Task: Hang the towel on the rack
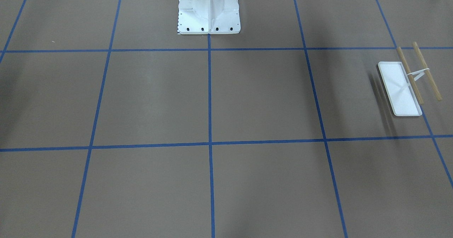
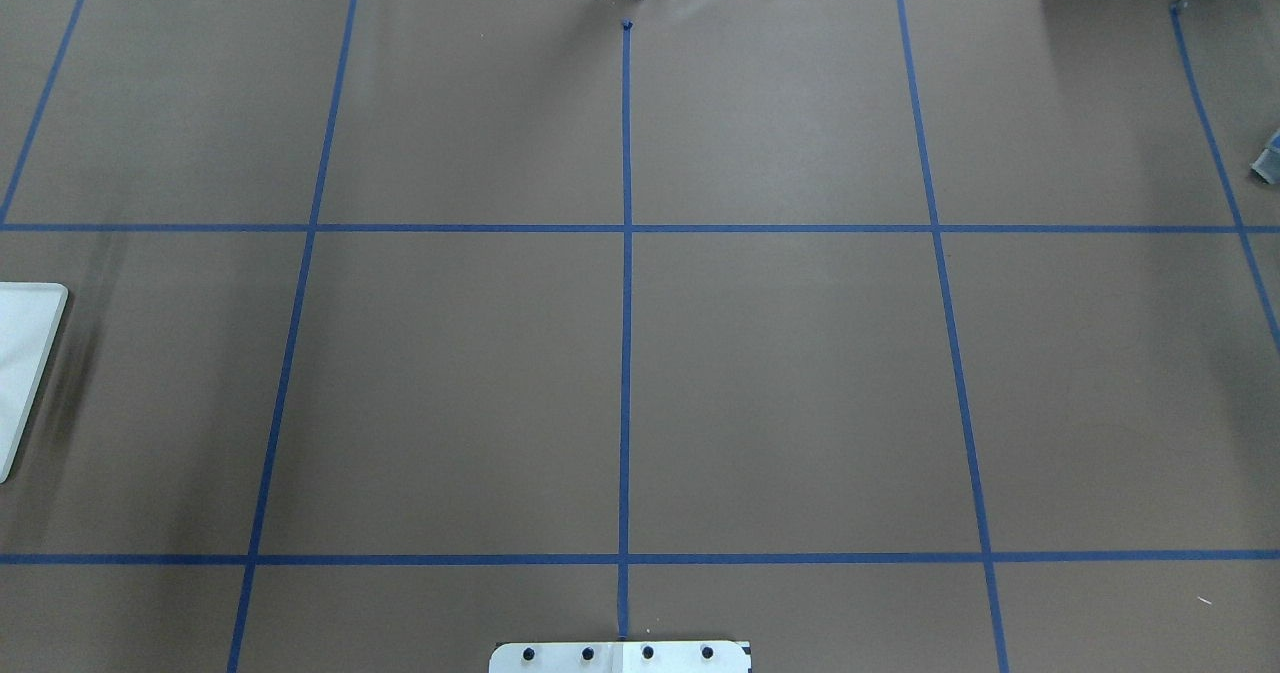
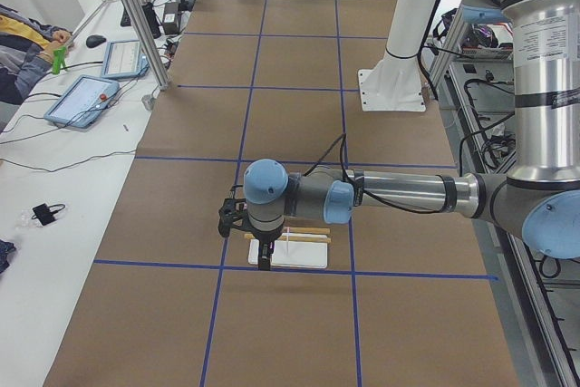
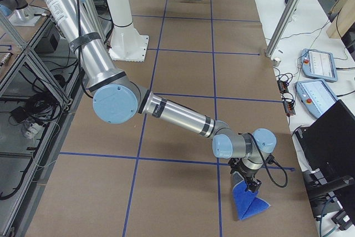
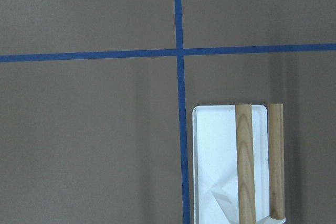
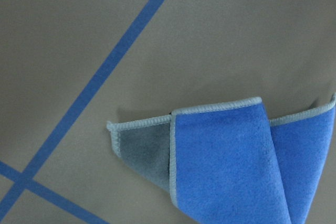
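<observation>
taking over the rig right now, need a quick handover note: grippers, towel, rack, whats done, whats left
Left gripper: hangs beside the rack; open.
Right gripper: down at the towel; open.
Towel: folded over on itself, far from the rack.
Rack: upright, both wooden bars bare.
Done: nothing hung yet.
Left: secure the towel, carry it across, drape it over the bars.
</observation>
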Controlling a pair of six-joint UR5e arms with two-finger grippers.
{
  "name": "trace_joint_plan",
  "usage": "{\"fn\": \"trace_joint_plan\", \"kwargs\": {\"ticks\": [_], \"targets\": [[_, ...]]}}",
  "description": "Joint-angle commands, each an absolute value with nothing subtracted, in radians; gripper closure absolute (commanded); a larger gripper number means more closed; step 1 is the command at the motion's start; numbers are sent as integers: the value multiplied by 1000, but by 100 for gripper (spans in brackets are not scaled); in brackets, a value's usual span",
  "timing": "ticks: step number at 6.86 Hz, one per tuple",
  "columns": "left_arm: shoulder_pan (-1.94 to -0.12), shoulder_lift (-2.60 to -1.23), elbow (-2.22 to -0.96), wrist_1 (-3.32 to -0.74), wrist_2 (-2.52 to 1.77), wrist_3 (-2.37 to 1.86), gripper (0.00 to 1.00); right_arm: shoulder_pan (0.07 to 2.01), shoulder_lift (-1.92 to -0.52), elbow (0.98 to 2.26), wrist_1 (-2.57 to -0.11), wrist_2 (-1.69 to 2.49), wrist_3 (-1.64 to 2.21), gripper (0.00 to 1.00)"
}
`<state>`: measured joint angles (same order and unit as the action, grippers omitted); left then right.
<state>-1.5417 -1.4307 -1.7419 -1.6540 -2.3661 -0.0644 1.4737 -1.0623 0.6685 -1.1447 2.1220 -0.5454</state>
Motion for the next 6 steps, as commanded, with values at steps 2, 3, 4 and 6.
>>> {"fn": "trace_joint_plan", "kwargs": {"ticks": [2,3,4,6], "targets": [[-1542,-1431,-1738,-1655,-2367,-64,2,1399,-1042,609,-1014,1999,-543,10],[-1542,-1431,-1743,-1655,-2368,-64,2,1390,-1022,609,-1015,2000,-537,10],[-1542,-1431,-1740,-1655,-2368,-64,2,1382,-1025,609,-1014,2003,-537,10],[-1542,-1431,-1740,-1655,-2368,-64,2,1364,-1040,611,-1008,1999,-546,12]]}}
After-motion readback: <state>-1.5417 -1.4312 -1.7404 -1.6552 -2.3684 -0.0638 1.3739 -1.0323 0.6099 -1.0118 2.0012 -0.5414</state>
